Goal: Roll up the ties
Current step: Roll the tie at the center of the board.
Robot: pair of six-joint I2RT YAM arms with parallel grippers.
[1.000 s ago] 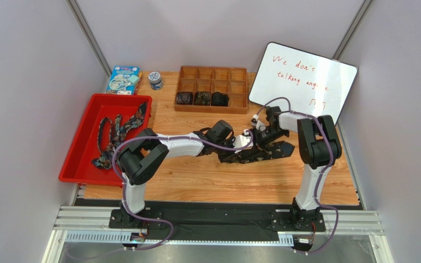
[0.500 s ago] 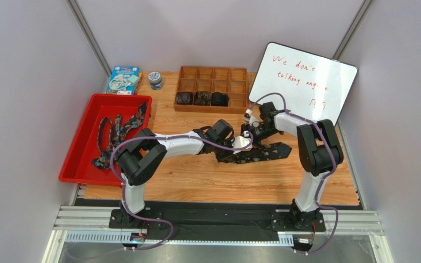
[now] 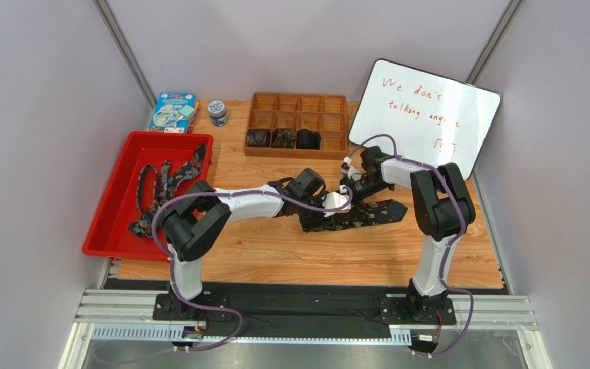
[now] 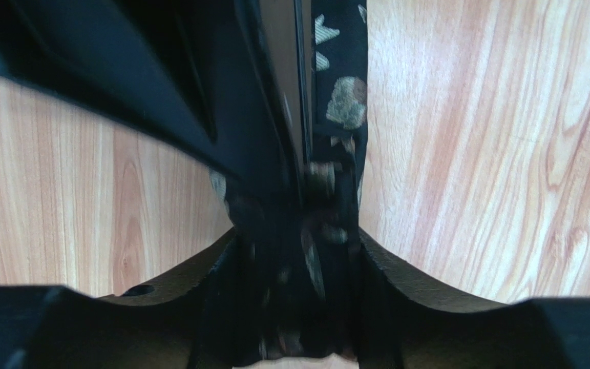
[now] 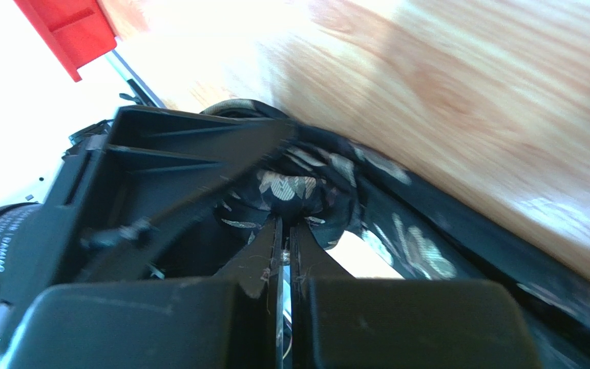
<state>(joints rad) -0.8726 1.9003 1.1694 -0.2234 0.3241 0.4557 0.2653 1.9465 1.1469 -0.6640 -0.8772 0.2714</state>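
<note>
A dark speckled tie [image 3: 376, 211] lies across the middle of the wooden table. Its left part is bunched where both grippers meet. My left gripper [image 3: 333, 204] straddles that bunch. In the left wrist view the tie [image 4: 341, 100] fills the gap at the gripper [image 4: 296, 238] and touches both fingers. My right gripper [image 3: 350, 187] comes in from the far side. In the right wrist view its jaws are pressed together at the gripper [image 5: 284, 221], nipping the coiled fabric of the tie [image 5: 294, 186]. More ties [image 3: 163, 184] lie loose in the red tray [image 3: 169, 137].
A wooden divided box [image 3: 300, 98] at the back holds three rolled coils [image 3: 283, 138]. A whiteboard [image 3: 425, 115] leans at the back right, close behind the right arm. A blue box [image 3: 173, 112] and a small jar [image 3: 217, 112] stand at the back left.
The right gripper lifted off the tie, shifted left toward the bunched end and closed there. The left gripper's jaws loosened a little. The tie's wide end stayed put.
</note>
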